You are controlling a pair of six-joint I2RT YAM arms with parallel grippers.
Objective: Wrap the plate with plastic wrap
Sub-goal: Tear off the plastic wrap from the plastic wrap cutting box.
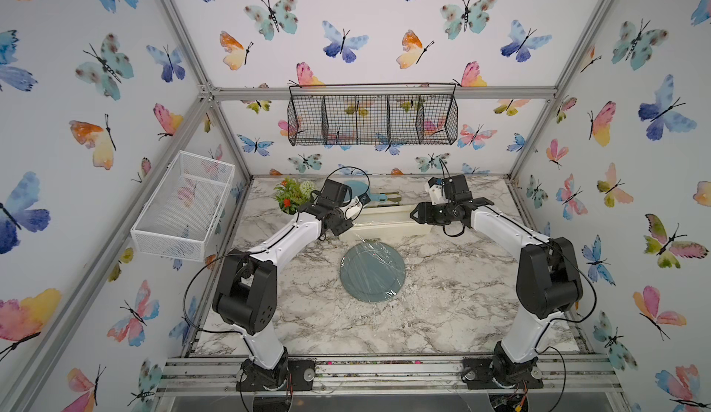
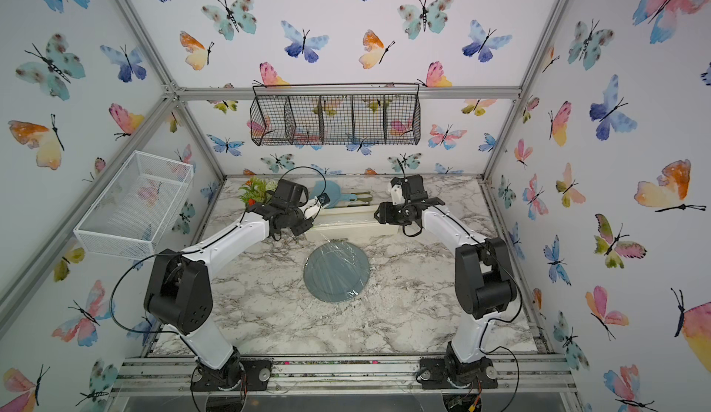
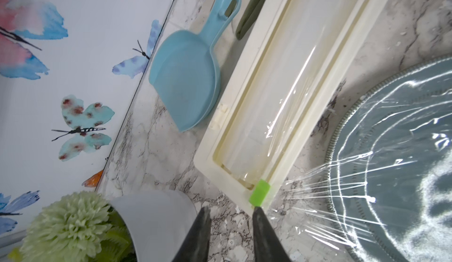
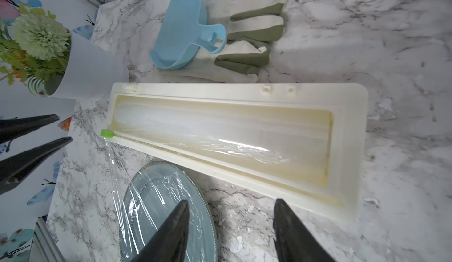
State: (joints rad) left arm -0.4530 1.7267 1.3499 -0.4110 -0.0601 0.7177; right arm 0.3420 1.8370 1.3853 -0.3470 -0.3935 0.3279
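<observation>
No legible txt, labels, brand names or nos. on anything in any view.

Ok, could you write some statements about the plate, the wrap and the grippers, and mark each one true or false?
1. Plastic wrap lies over the plate. True.
2. The green slider is at the right end of the box. False: it is at the left end, just past the tips of the left gripper.
3. The right gripper holds the box. False: its jaws are open and empty.
4. A potted plant stands near the back wall. True.
</observation>
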